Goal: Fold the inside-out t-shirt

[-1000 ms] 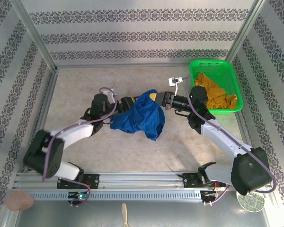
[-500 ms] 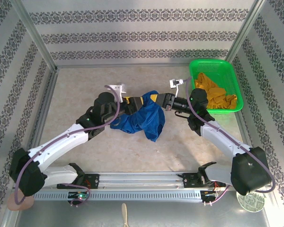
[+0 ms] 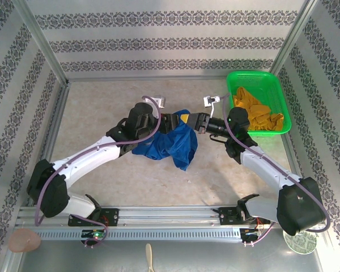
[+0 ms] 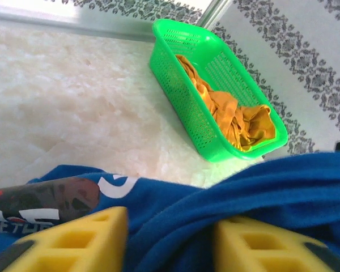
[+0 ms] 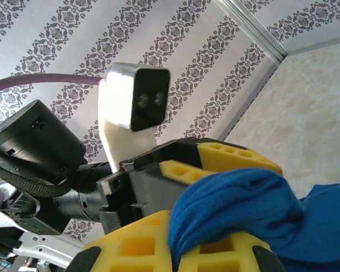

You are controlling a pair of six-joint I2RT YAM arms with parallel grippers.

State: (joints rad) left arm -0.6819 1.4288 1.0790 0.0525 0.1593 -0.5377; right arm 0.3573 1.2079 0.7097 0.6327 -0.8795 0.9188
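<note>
One crumpled royal-blue t-shirt (image 3: 171, 145), right fingers (image 5: 110, 241) pinching it, left fingers (image 4: 116, 220) flanking it, grip unclear.

The inside-out t-shirt (image 3: 173, 144) is seen as soft, matt blue cloth, heavily wrinkled. The basket (image 3: 254, 72) is made of glossy green plastic pierced in a fine mesh, and the garment (image 3: 258, 116) is of matt mustard cloth. The worktop (image 3: 102, 113) is finished smooth, pale and marbled like stone. The fingers (image 4: 73, 243) of the left pincer (image 4: 169, 241) and of the right pincer (image 5: 175, 249) are moulded in matt yellow material with hollow cells. The frame rails (image 3: 170, 215) are of brushed metal.
</note>
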